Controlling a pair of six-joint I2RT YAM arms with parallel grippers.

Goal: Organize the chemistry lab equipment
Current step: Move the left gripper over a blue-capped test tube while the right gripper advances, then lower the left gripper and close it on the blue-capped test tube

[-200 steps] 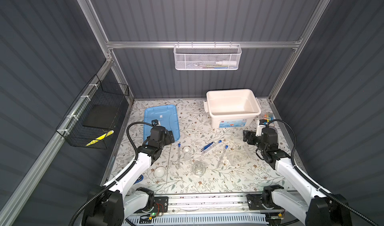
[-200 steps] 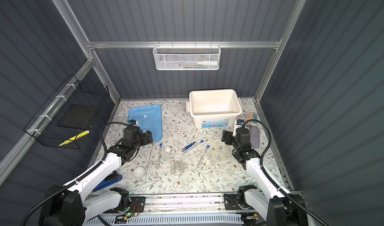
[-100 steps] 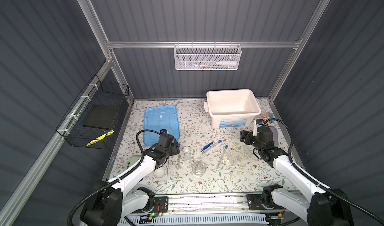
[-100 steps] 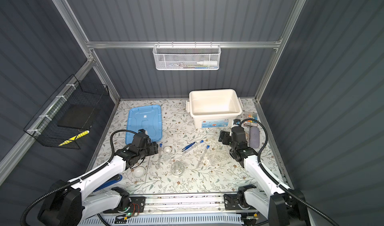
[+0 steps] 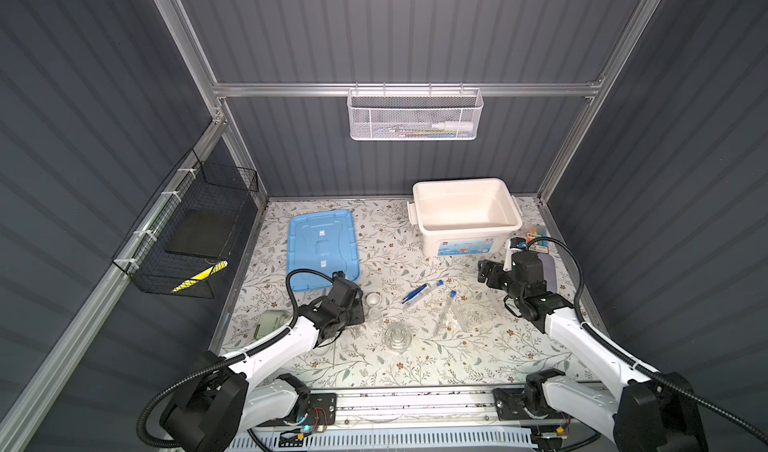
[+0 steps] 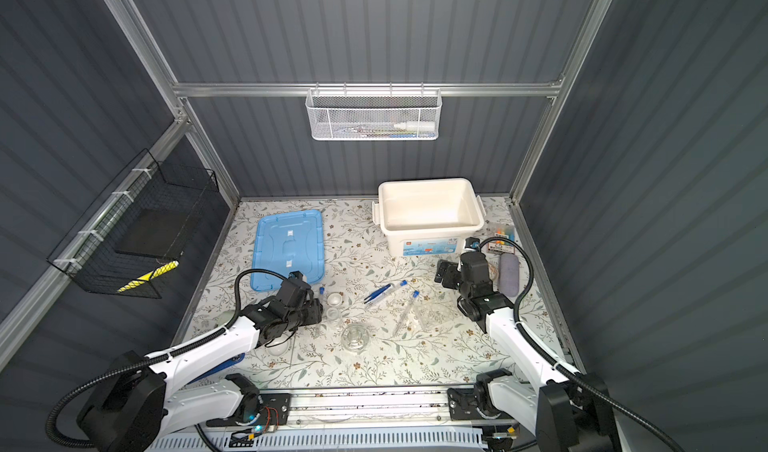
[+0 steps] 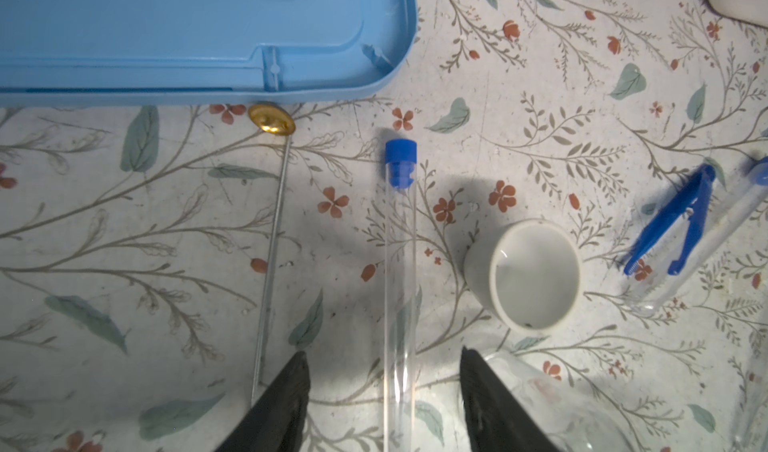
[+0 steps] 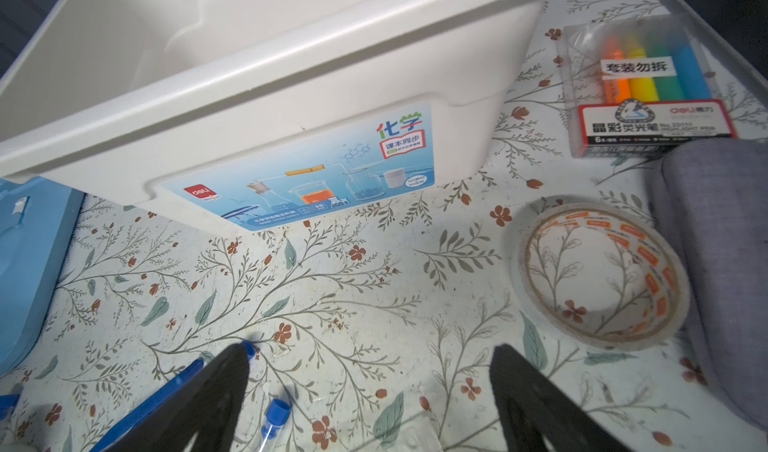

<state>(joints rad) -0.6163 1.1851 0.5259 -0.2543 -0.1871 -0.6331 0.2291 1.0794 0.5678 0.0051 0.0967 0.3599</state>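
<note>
A blue-capped test tube (image 7: pixel 400 263) lies flat near the front-left of the table (image 5: pixel 415 371). The left gripper (image 7: pixel 383 352) straddles its clear end, jaws partly spread with a gap on each side, not touching the glass.

Just beside the tube on one side lies the thin brass-tipped rod (image 7: pixel 272 122), its brass end close to the rim of the blue lid (image 7: pixel 187 34). On the other side a small white dish (image 7: pixel 534 275) stands upright. Past it the blue tweezers (image 7: pixel 673 225) lie against a second test tube (image 7: pixel 723 230).

In a top view a third test tube (image 5: pixel 444 315) lies near the table's middle. A small clear beaker (image 5: pixel 375 315) and a round clear dish (image 5: pixel 397 338) sit toward the front. Another white dish (image 5: pixel 321 349) is half hidden under the left arm.

The right gripper (image 8: pixel 372 348) hangs over bare table with its jaws spread wide, gripping nothing. It is just in front of the white bin (image 8: pixel 332 109), which stands open at the back-right corner. All the equipment lies outside it.

Along the right edge lie a clear pack of coloured pens (image 8: pixel 648 80), a tape roll (image 8: pixel 598 275) and a grey case (image 8: pixel 723 242).

The table wears a floral pattern; the walls are dark grey and ribbed, framed in aluminium. A white mesh basket (image 5: pixel 374 122) on the back rail holds a white bottle-like item and some thin pieces too small to name. A black wire basket (image 5: pixel 174 205) on the left wall holds a flat black slab and a yellow-and-black striped piece.
</note>
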